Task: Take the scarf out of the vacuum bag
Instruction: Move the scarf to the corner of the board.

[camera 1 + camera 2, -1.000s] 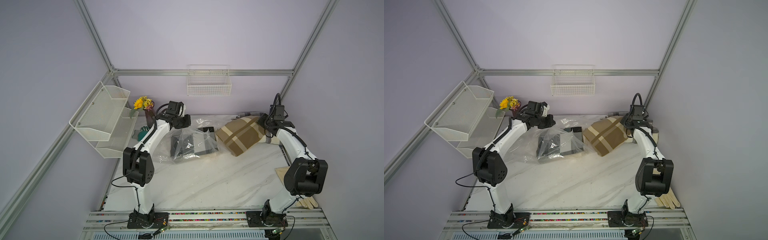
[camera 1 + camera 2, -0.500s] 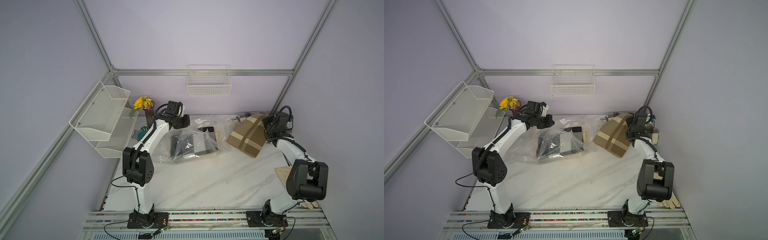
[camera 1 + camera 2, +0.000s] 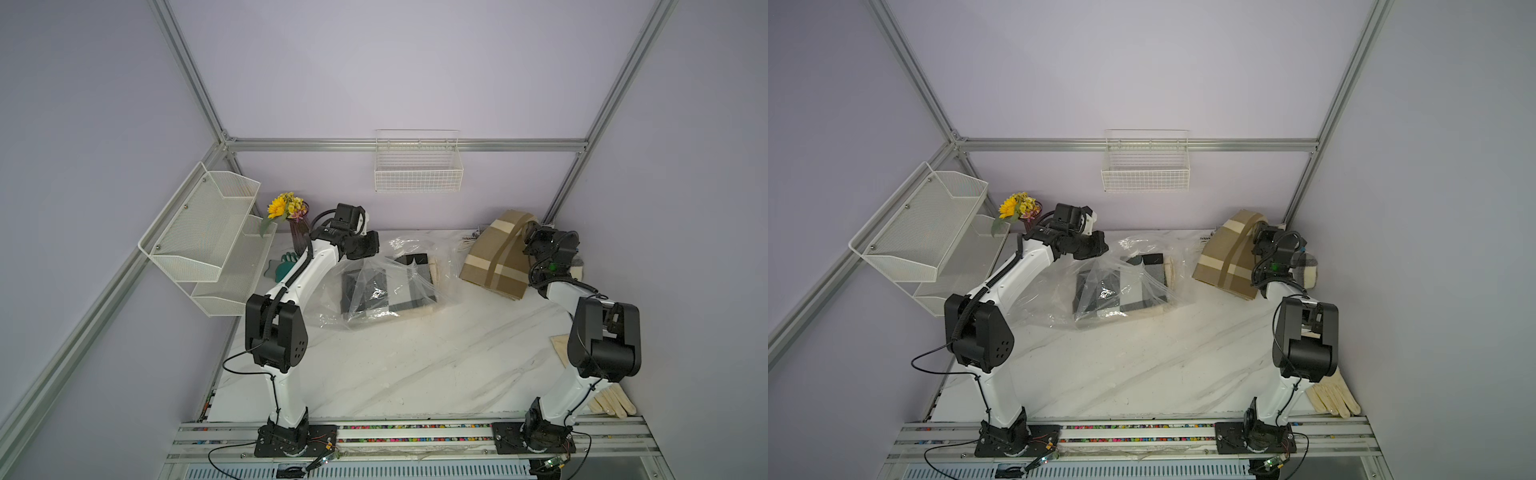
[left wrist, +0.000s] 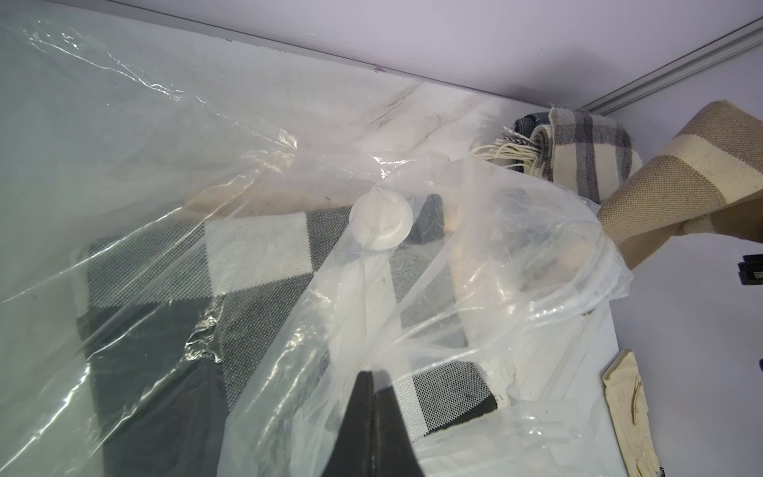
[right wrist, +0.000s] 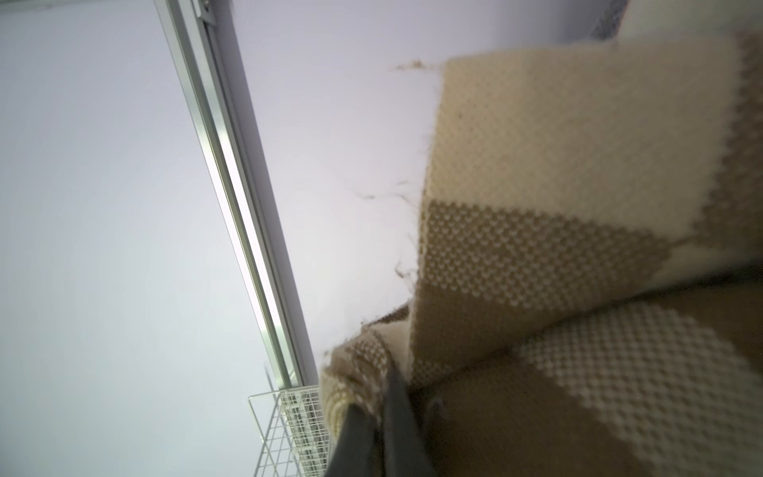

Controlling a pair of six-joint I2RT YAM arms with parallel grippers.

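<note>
Holds scarf (image 3: 494, 257) clear of bag (image 3: 324, 311) at 2 o'clock in clamped right end effector (image 5: 375, 413), pinches bag at 11 o'clock with left end effector (image 4: 373, 384), seemingly lacks only set-down.

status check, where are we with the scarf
Left pincer shut on vacuum bag. Right pincer shut on tan scarf, outside the bag. Grey checked scarf inside it.

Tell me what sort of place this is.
Probably a robot test cell dressed as a home storage corner: two robot arms bolted at a marble-look table, aluminium framing round lilac walls, a wire basket and a mesh shelf hung on them.
</note>
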